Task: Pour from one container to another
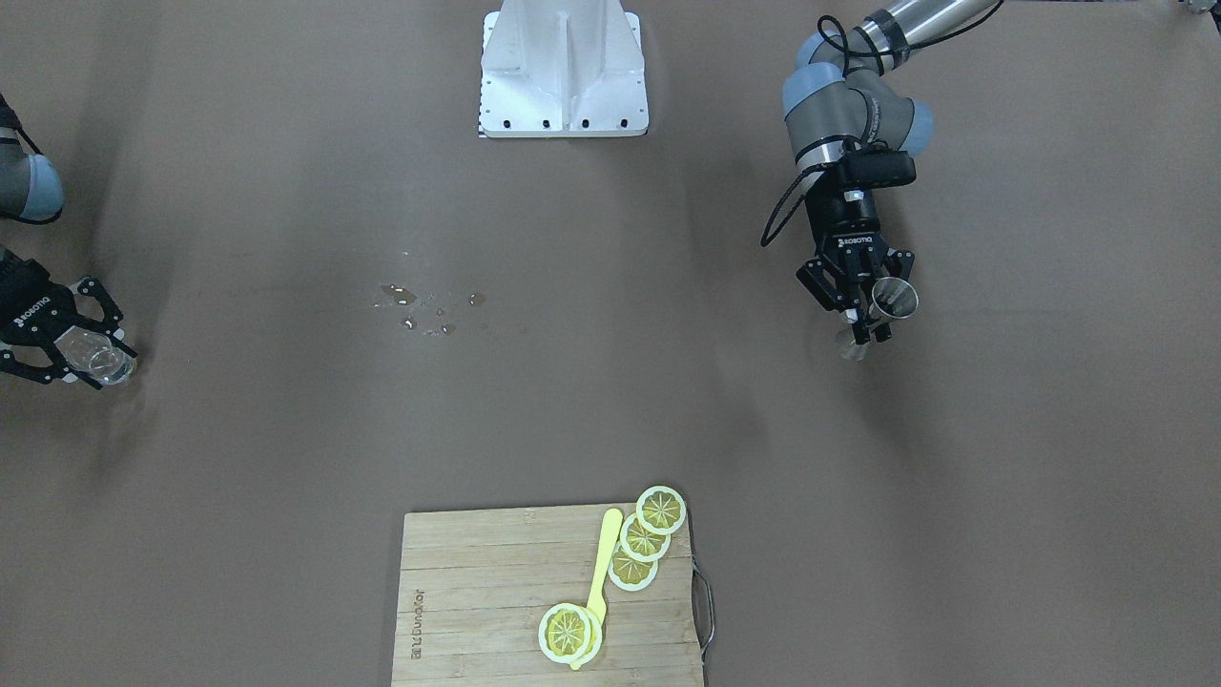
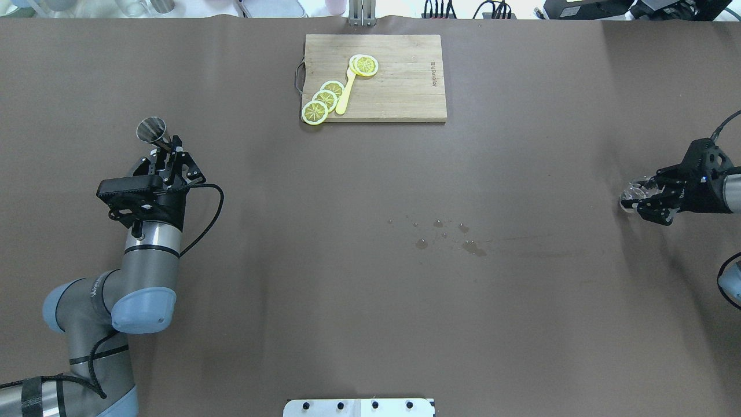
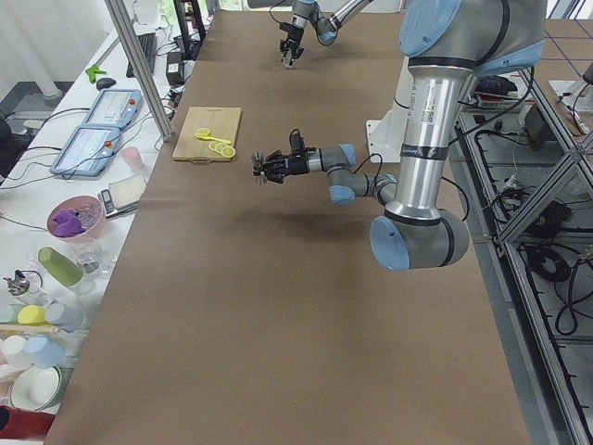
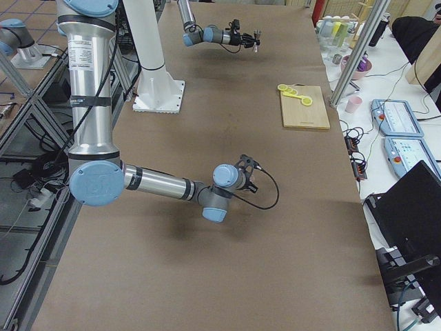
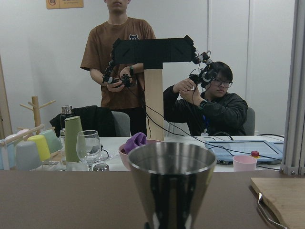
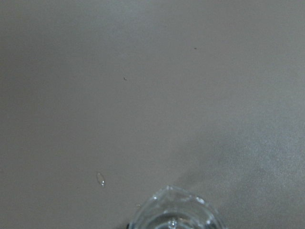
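While the front-facing view looks down on the table (image 1: 610, 410), the left gripper (image 1: 866, 322) is closed narrowly around the waist of a metal cup (image 1: 895, 298), whose mouth stands out past the fingers. At the opposite edge, the right gripper (image 1: 86, 351) grasps a clear glass (image 1: 113, 364) between its fingers. Water drops (image 1: 420, 310) lie midway between the 2 arms. From overhead, cup and glass sit well apart, at opposite ends of the table, with a cutting board (image 2: 399, 81) carrying lemon slices (image 2: 324, 99) on the far side. On the left wrist view, the cup stands upright, close in front. On the right wrist view, only the glass's rim shows at the bottom edge.
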Motion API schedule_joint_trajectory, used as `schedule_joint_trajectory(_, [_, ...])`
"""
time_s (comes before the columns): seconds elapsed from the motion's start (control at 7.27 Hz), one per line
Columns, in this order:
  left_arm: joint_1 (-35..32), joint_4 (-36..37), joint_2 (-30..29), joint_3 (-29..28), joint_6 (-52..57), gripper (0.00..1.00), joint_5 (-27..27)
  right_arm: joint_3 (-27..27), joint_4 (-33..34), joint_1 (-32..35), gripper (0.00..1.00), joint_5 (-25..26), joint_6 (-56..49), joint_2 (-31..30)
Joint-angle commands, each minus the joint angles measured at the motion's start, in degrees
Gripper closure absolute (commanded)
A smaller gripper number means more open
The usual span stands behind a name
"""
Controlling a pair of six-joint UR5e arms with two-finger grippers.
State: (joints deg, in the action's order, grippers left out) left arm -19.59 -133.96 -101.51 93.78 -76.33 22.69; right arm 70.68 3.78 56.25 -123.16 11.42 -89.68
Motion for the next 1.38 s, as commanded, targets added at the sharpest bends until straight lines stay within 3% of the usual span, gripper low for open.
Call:
schedule_joint_trajectory(0.0, [-0.18,11.47,-1.14,-0.44,-11.69,1.0,-2.03,-0.1,0.0,-0.17,1.0,0.12,0.0,0.03])
schedule_joint_trajectory(0.14, [-0.27,17.0,-2.1,-0.44,-16.79,1.0,-2.21,-0.1,0.0,-0.17,1.0,0.12,0.0,0.03])
schedule_joint_trajectory(0.41, [-0.36,20.22,-2.37,-0.44,-20.35,1.0,-2.21,-0.28,0.0,-0.26,1.0,0.12,0.0,0.12])
schedule_joint_trajectory(0.69, [-0.62,21.27,-2.37,-0.62,-20.53,1.0,-1.51,-0.37,0.0,-0.35,0.76,0.12,0.09,0.12])
schedule_joint_trajectory(0.83, [-1.23,21.37,-2.46,-0.53,-20.44,1.0,0.32,-0.37,0.0,-0.35,0.04,0.12,0.09,0.12])
schedule_joint_trajectory(1.24, [-2.65,25.67,-3.42,-1.49,-22.63,1.0,2.79,-0.37,0.0,-0.35,0.0,0.12,0.09,0.03])
